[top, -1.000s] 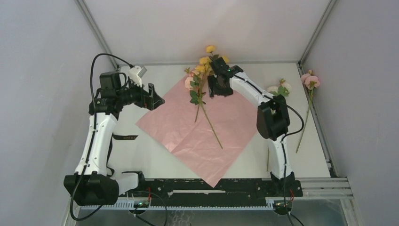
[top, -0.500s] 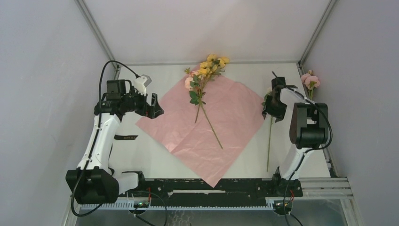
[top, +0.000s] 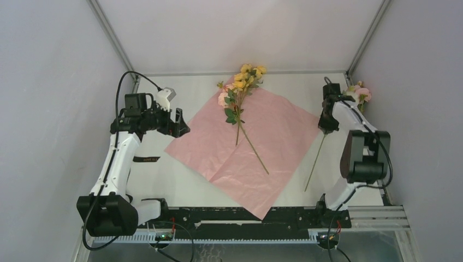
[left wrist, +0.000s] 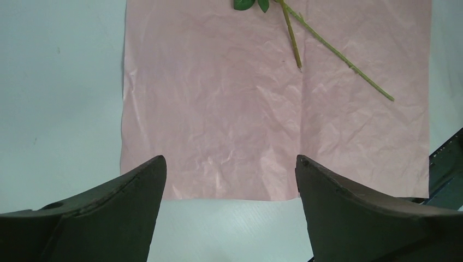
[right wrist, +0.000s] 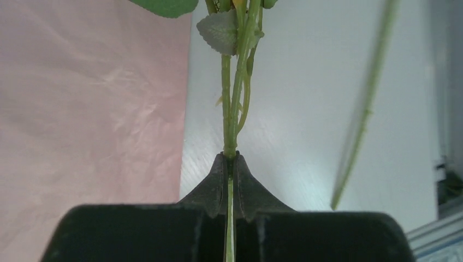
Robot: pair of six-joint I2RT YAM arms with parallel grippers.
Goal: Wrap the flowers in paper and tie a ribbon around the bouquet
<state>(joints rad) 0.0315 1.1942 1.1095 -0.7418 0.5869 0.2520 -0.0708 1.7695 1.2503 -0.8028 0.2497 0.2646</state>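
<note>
Right tool (top: 326,124) is pressed together on a thin green stalk (top: 315,162), whose lower end slants down over the bare surface (top: 180,183) just beside the paper's right corner; the wrist view shows the fingers (right wrist: 248,188) meeting around this stalk (right wrist: 230,123) below a few leaves, with a second, blurred stalk (right wrist: 364,109) off to its right. Left tool (top: 178,121) hangs spread wide, pinching nothing, over the sheet's left corner, and its wrist view looks between the dark fingers (left wrist: 349,202) onto crinkled pink. Laid like a diamond on the white surface, the paper (top: 273,144) shows its pale pink side, its near corner reaching the rail at the front edge. On its far corner lie the flowers (top: 243,82), yellow and pink blooms with green leaves, their stalks running towards the middle of the sheet. Pink blooms (top: 361,94) sit at the surface's far right edge. Beside the left arm lies the ribbon (top: 144,159), a short dark strip
</note>
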